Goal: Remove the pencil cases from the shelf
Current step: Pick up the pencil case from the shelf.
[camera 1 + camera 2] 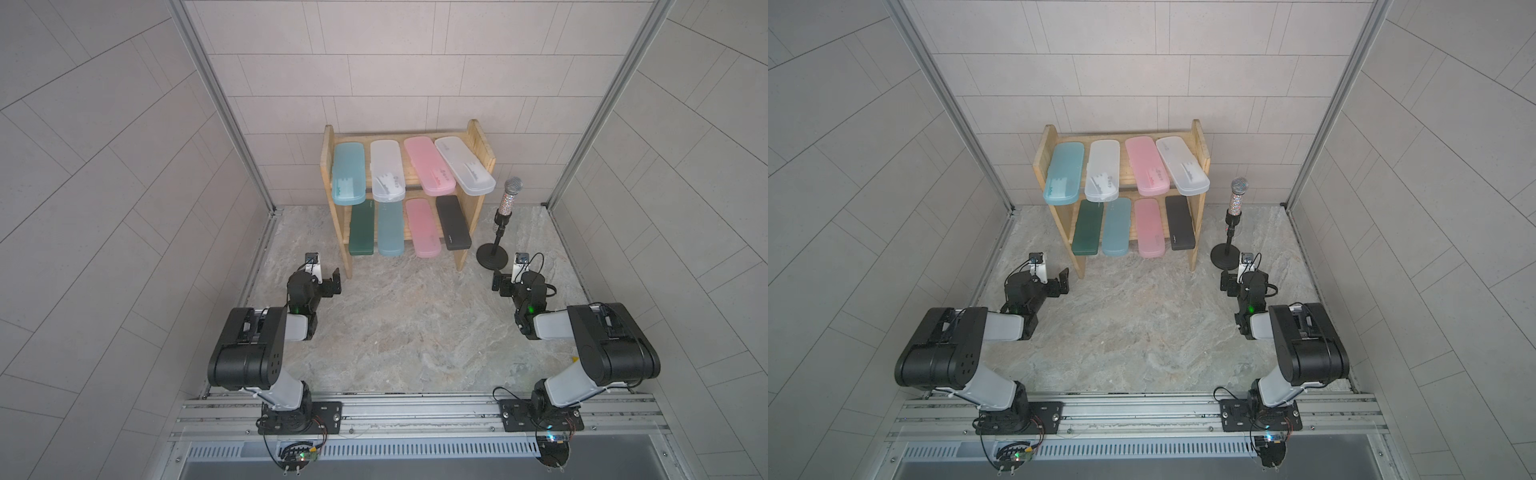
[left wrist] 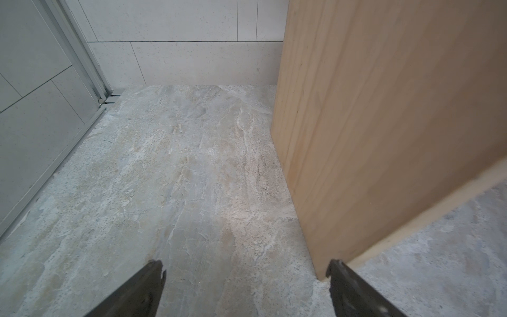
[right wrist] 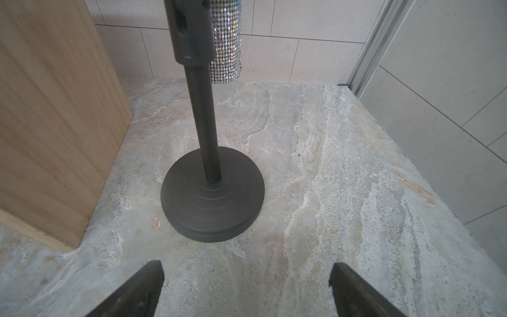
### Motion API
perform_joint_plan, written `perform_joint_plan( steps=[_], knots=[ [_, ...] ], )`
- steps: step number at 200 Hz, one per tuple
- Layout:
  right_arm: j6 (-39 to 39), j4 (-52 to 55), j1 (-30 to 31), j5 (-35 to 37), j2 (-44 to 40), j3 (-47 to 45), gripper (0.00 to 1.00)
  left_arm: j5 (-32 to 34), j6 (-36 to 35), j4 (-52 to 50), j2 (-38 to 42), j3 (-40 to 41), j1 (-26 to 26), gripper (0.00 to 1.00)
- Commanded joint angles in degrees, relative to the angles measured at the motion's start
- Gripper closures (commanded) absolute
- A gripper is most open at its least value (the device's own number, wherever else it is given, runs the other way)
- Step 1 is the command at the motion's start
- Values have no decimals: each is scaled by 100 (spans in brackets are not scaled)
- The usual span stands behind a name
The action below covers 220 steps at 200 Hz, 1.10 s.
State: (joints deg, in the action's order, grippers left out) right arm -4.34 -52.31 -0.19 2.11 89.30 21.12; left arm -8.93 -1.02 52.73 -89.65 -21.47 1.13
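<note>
All eight pencil cases lie on the shelf at the tabletop's far middle, four per tier. The left jaws gape empty beside its left panel, perhaps touching it. The right jaws gape empty near the microphone stand.

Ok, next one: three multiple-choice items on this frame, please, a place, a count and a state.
1. Where on the shelf is the black case? A lower tier, microphone end; B upper tier, microphone end; C lower tier, other end.
2. How many cases lie on the upper tier? A two; B four; C six.
3. The left gripper and right gripper are: A open, empty; B both shut; C each holding a case.
Answers: 1 A, it lies lowest, nearest the microphone; 2 B, blue, white, pink, white; 3 A, wrist views show jaws apart, nothing between.
</note>
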Motion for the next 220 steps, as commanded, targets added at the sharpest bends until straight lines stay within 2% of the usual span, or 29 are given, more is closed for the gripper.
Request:
perform_joint_plan(
  steps=[1, 15, 33, 54, 83, 102, 131, 144, 169, 198, 220],
  knots=[
    [-12, -47, -32, 59, 9, 46, 0, 113, 44, -318, 311, -72, 43, 0],
    [-130, -81, -34, 364, -203, -69, 0, 295, 116, -485, 772, 52, 38, 0],
    [-214, 439, 24, 909, -974, -153, 0, 630, 306, -577, 1442, 309, 43, 0],
    [-638, 2320, 30, 1300, -2094, 307, 0, 906, 1018, -1398, 2580, 433, 44, 0],
    [-811, 4632, 63, 1338, -3328, 1218, 2, 860, 2239, -2343, 4042, 764, -50, 0],
    [-1124, 5898, 63, 1414, -3902, 1824, 2, 409, 3033, -2837, 4814, 751, -54, 0],
    [-1649, 7540, 79, 871, -4379, 2604, 0, -462, 4428, -4015, 5711, 214, -50, 2],
    [-1710, 8145, 103, 612, -4493, 2908, 0, -796, 4819, -4604, 6057, -86, -45, 2],
    [-1720, 9053, 158, 327, -4678, 3317, 0, -1411, 5483, -5216, 6288, -372, -46, 2],
    [-1606, 9647, 167, 281, -4866, 3560, 0, -2189, 6852, -3573, 5812, 84, -62, 2],
    [-1584, 9856, 168, 123, -4878, 3630, 0, -2219, 6966, -3436, 5514, 47, -188, 2]
  ],
)
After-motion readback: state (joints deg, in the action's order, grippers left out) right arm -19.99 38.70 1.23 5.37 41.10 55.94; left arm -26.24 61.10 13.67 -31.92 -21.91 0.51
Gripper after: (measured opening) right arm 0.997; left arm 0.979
